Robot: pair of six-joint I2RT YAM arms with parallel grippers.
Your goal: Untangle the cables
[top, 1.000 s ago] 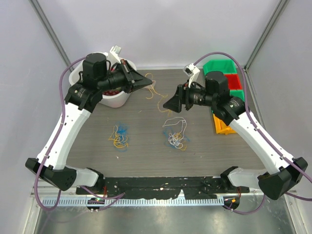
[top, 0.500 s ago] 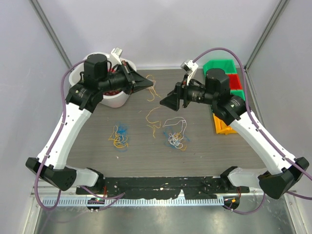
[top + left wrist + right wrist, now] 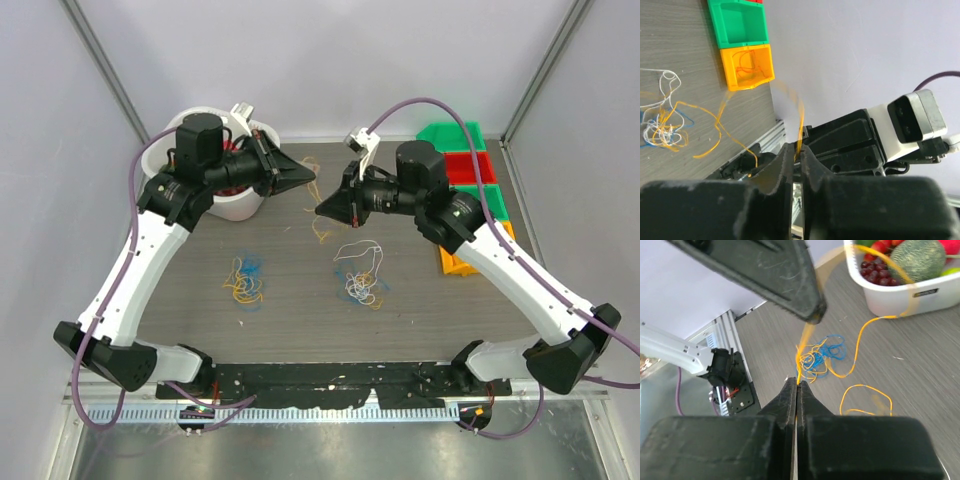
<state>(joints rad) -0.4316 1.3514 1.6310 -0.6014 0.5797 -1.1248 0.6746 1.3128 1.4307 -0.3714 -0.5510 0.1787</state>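
Observation:
One yellow cable (image 3: 321, 228) hangs between my two grippers above the back of the table. My right gripper (image 3: 797, 384) is shut on that yellow cable (image 3: 858, 342), which comes out of its tips. My left gripper (image 3: 799, 150) stands just above, its jaws slightly apart, with the yellow cable (image 3: 801, 117) running loosely through the narrow gap. In the top view the left gripper (image 3: 312, 180) and the right gripper (image 3: 319, 210) almost touch tip to tip. A yellow and blue tangle (image 3: 243, 281) and a white, blue and yellow tangle (image 3: 360, 282) lie on the table.
A white bowl (image 3: 232, 206) of fruit stands at the back left under the left arm. Green (image 3: 450, 135), red (image 3: 472, 166) and orange (image 3: 452, 262) bins line the right side; the orange bin (image 3: 747, 67) holds a thin orange cord. A black rail runs along the near edge.
My right gripper has moved left up to the left gripper and shut on the yellow cable. The left jaws have parted a little. The yellow cable's lower end has shifted toward the right gripper.

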